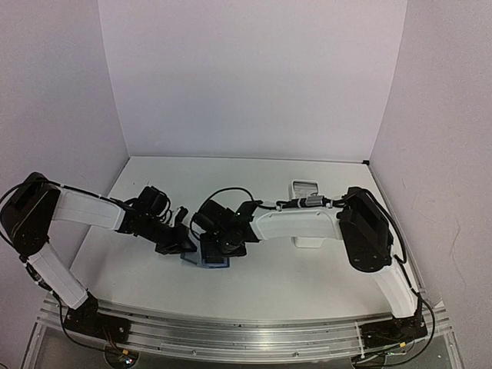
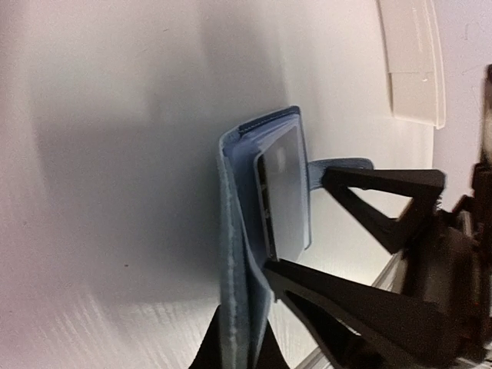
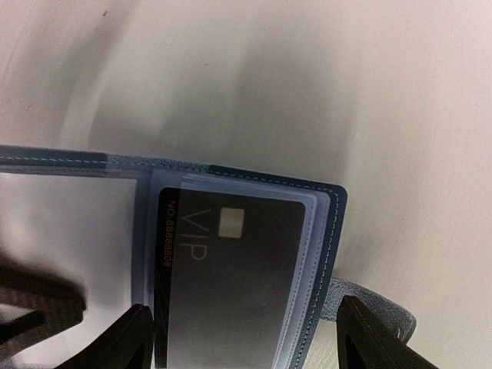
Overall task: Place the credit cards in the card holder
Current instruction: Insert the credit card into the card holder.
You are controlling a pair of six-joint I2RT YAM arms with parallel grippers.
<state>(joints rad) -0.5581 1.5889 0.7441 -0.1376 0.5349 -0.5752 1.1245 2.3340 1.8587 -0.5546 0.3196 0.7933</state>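
Observation:
The blue card holder (image 1: 206, 260) stands open on the table between both grippers. My left gripper (image 2: 242, 327) is shut on its outer blue cover (image 2: 231, 231), holding that flap upright. In the right wrist view a black credit card (image 3: 231, 284) printed "VIP" with a chip lies under a clear sleeve of the card holder (image 3: 327, 231). My right gripper (image 3: 244, 323) is open, with one finger on each side of the card and sleeves. It also shows in the left wrist view (image 2: 296, 223), astride the sleeves. The snap tab (image 2: 342, 163) sticks out on the table. No other cards are visible.
A long white tray (image 1: 306, 192) lies at the back right of the table, behind the right arm; its edge also shows in the left wrist view (image 2: 415, 61). The two grippers (image 1: 178, 244) (image 1: 217, 244) are close together at the table's middle front.

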